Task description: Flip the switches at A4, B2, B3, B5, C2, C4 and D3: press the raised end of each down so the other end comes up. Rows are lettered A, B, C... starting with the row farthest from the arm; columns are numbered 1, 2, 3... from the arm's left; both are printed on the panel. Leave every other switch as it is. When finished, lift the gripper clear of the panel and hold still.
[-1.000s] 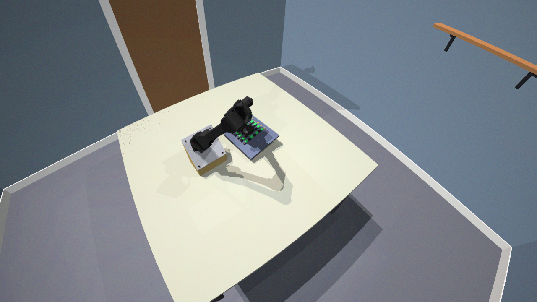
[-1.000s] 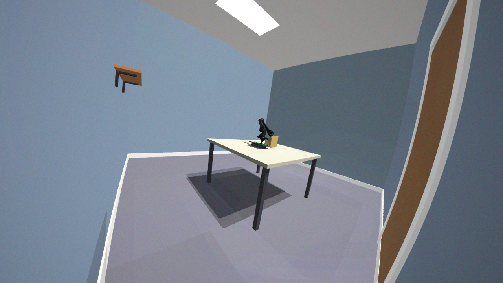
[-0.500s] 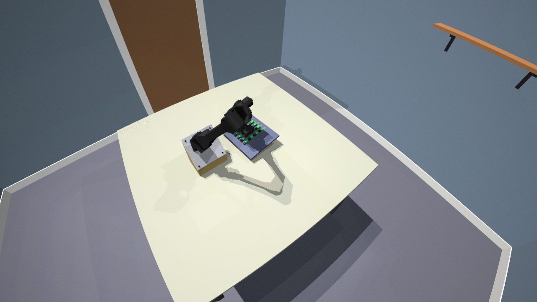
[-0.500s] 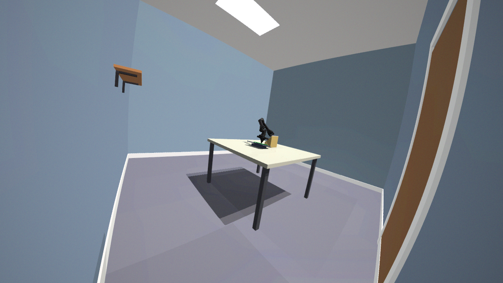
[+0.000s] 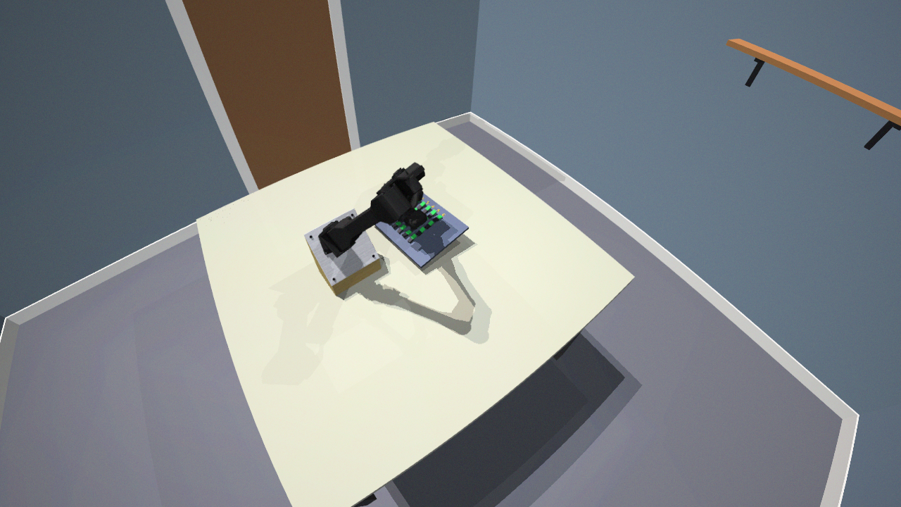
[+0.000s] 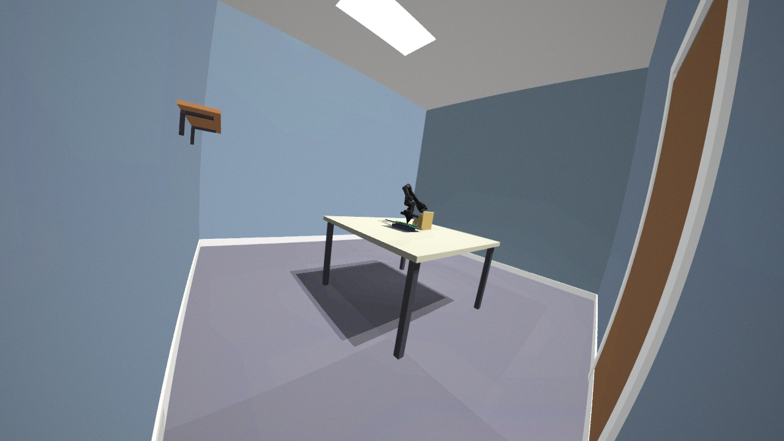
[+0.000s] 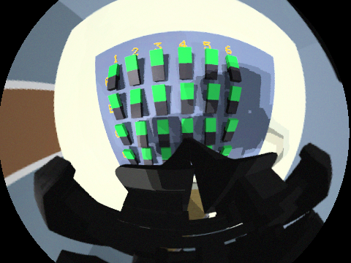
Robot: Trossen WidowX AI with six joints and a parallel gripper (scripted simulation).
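The blue switch panel (image 5: 419, 257) (image 7: 102, 62) lies in front of the arm, with green-and-dark rocker switches in rows A to D and columns 1 to 6. In the wrist view A4 (image 7: 185, 55), B2 (image 7: 135, 96), B3 (image 7: 159, 93), B5 (image 7: 213, 92), C2 (image 7: 141, 128) and D3 (image 7: 166, 153) show. My gripper (image 7: 187, 140) (image 6: 408, 222) is shut and empty, its tips low over the near end of C4 (image 7: 187, 126). They hide that end; contact cannot be told. The fingers also hide D4. Which ends are raised is not clear.
The arm's base stands on a block (image 5: 359, 275) (image 6: 427, 220) on the near side of the panel. The cream table (image 5: 535, 271) (image 6: 454, 241) bears both. A wall shelf (image 5: 812, 75) (image 6: 203, 121) is far from the arm.
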